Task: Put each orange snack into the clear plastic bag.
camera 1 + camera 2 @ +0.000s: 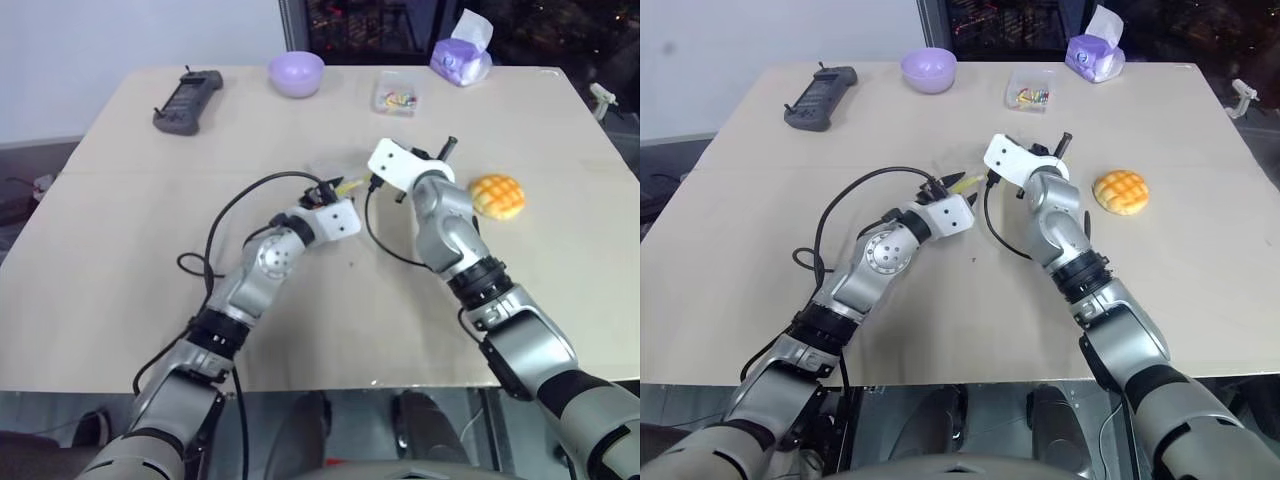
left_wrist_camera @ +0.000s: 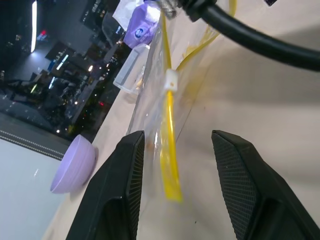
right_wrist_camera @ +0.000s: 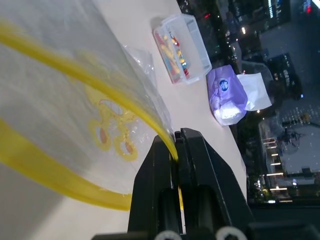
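Orange snack (image 1: 497,195) lay on the counter (image 1: 120,250) just right of our right hand (image 3: 176,150), which was clamped on the clear plastic bag (image 3: 65,115)'s yellow seal. Our left hand (image 2: 172,192) stood half-open around the other lip. We judged a shallow pinch might slip, leaving the mouth shut.

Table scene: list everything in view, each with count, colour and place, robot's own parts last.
orange snack: one, golden-orange, on the table to the right of the right arm.
clear plastic bag: one, transparent with yellow seal strip, mid-table between the grippers.
bowl: one, lilac, far edge.
small clear box: one, with colourful bits, far edge, right of the bowl.
tissue pack: one, purple, far right edge.
handheld controller: one, dark grey, far left.
table: one, beige.
left gripper: black fingers open, either side of the seal strip.
right gripper: black fingers shut on the bag's strip.
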You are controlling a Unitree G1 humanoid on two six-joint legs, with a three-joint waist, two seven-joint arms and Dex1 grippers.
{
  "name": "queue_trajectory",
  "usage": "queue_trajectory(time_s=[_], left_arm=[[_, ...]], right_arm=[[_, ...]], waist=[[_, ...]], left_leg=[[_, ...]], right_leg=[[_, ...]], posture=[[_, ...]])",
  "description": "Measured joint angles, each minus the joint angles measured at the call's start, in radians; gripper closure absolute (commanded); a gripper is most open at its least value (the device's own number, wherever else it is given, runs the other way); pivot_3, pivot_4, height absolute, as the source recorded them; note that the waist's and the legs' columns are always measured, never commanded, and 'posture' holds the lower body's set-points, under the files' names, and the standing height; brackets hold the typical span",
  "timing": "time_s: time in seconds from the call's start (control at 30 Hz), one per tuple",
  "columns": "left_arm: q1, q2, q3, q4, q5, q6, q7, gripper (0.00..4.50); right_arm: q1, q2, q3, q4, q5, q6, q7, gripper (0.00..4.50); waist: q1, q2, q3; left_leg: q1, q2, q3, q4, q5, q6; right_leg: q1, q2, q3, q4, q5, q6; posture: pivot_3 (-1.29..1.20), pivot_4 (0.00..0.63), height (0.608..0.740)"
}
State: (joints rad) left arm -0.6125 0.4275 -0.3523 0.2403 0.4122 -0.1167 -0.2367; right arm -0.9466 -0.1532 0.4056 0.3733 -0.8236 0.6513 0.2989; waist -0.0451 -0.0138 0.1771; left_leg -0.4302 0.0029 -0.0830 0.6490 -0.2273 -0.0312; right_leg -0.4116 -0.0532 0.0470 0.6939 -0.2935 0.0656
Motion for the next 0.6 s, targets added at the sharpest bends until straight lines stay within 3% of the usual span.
queue_trajectory(time_s=[0.03,0.13,0.23,0.4,0.5,0.6], left_arm=[[-0.001,-0.005,0.001,0.005,0.000,-0.003,0.000,2.25],[-0.001,-0.018,0.006,0.008,-0.001,-0.009,0.001,3.02],[-0.006,-0.025,0.013,0.008,-0.001,-0.023,0.002,4.42],[-0.007,-0.027,0.030,0.009,0.000,-0.028,0.003,4.46],[-0.009,-0.027,0.030,0.020,0.008,-0.028,0.004,4.50],[-0.010,-0.029,0.031,0.030,0.016,-0.028,0.005,4.50]], right_arm=[[0.000,0.001,0.002,-0.002,0.001,0.000,0.000,4.50],[0.000,0.002,0.006,-0.002,0.003,0.000,0.000,4.50],[0.000,0.002,0.009,-0.002,0.006,0.000,-0.001,4.50],[0.000,0.007,-0.002,-0.003,0.045,-0.002,0.002,4.50],[0.017,0.037,-0.076,-0.044,0.152,0.007,0.046,3.63],[0.036,0.029,-0.077,-0.085,0.191,0.010,0.086,2.31]], waist=[[0.000,0.000,0.000],[0.000,0.000,0.000],[0.000,0.000,0.000],[-0.001,0.000,0.000],[0.000,0.000,0.000],[0.000,0.000,0.000]], left_leg=[[0.000,0.000,0.000,0.001,0.000,0.000],[0.001,0.000,-0.001,0.002,0.000,0.000],[0.001,0.000,-0.001,0.003,0.001,0.000],[0.001,0.000,-0.001,0.003,0.001,-0.001],[0.001,0.000,-0.001,0.003,0.001,-0.001],[0.000,0.000,-0.001,0.003,0.001,-0.001]], right_leg=[[0.000,0.000,0.000,0.001,0.000,0.000],[0.000,0.000,0.000,0.003,0.000,0.000],[0.000,0.000,0.000,0.004,0.000,0.000],[0.000,0.000,0.000,0.004,0.000,0.000],[0.000,0.000,0.000,0.004,0.000,0.000],[0.000,0.000,0.000,0.004,0.000,0.000]], posture=[[0.00,0.150,0.740],[0.00,0.150,0.740],[0.00,0.150,0.740],[0.00,0.150,0.740],[0.00,0.150,0.740],[0.00,0.150,0.740]])
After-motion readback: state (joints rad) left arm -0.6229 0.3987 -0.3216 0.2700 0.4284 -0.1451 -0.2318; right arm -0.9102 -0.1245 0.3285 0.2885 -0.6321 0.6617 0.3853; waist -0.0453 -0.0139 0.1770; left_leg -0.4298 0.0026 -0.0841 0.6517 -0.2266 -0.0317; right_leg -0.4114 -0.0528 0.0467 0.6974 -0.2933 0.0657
